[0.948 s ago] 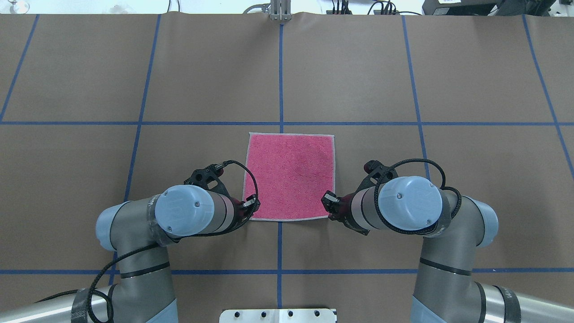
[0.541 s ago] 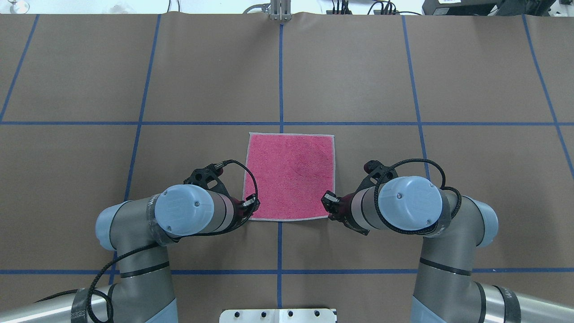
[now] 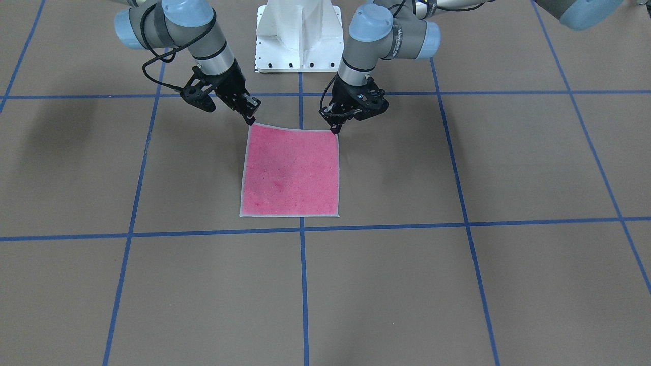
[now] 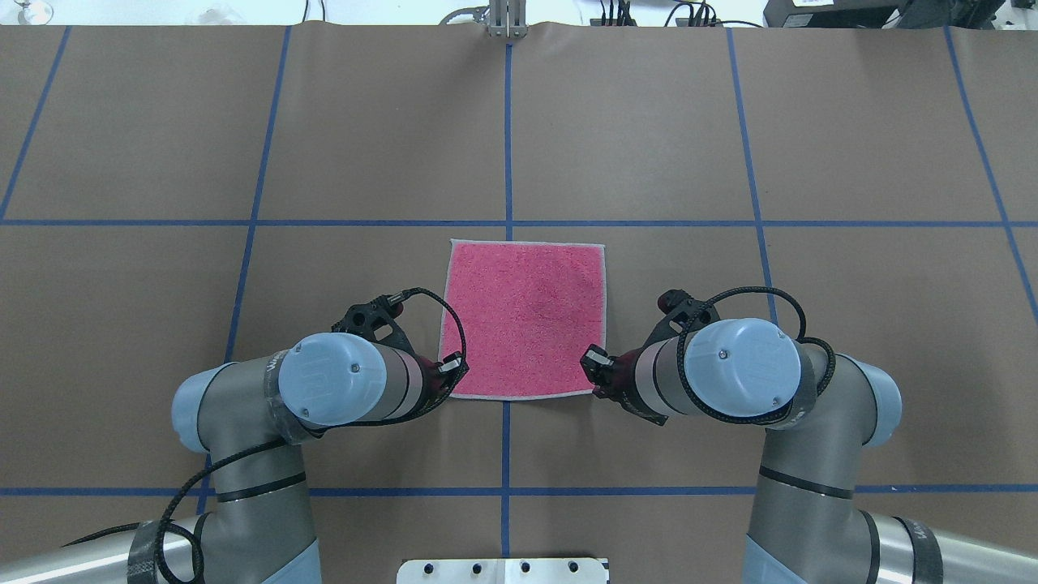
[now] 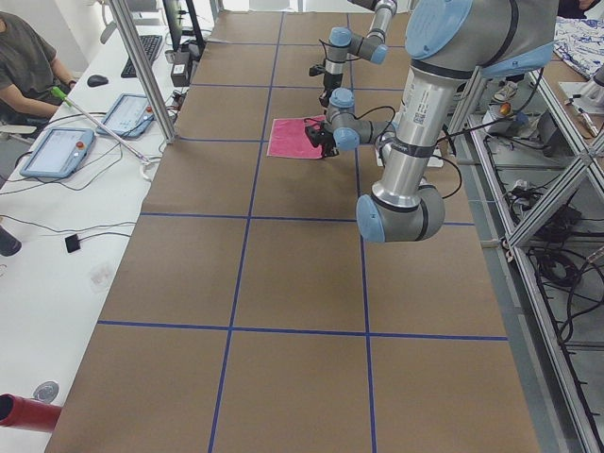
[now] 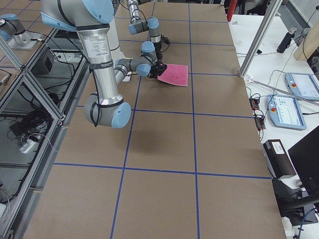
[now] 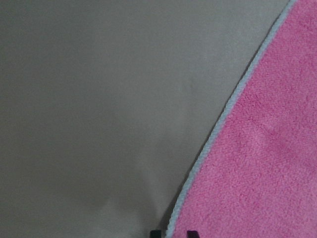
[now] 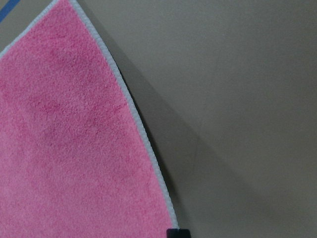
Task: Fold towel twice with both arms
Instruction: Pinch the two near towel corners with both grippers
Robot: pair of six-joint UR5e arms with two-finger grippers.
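The towel [image 4: 523,320] lies in the middle of the brown table [image 4: 649,122], pink side up. It is almost square. Its sides run the same way as the blue lines [image 4: 508,130], and it is not turned. The middle blue line goes under it, and a bit more of the towel is on the robot's right. Its far edge is near the cross line but does not touch it.

The edge closest to the robot looks lifted a little off the table. In the right wrist view there is a dark shadow under the towel's right edge.

The left gripper [image 4: 454,369] is at the near left corner. In the left wrist view two black fingertips [image 7: 156,233] sit close together with the towel's grey edge between them, so it is closing on the corner. The right gripper [image 4: 592,363] is at the near right corner. Only one black tip shows there, so I think it is pinching, but that is harder to see.

The left arm [image 4: 243,422] and right arm [image 4: 803,422] both bend inward. Their wrists tip down toward the towel. The white base [image 3: 298,35] stands between them.
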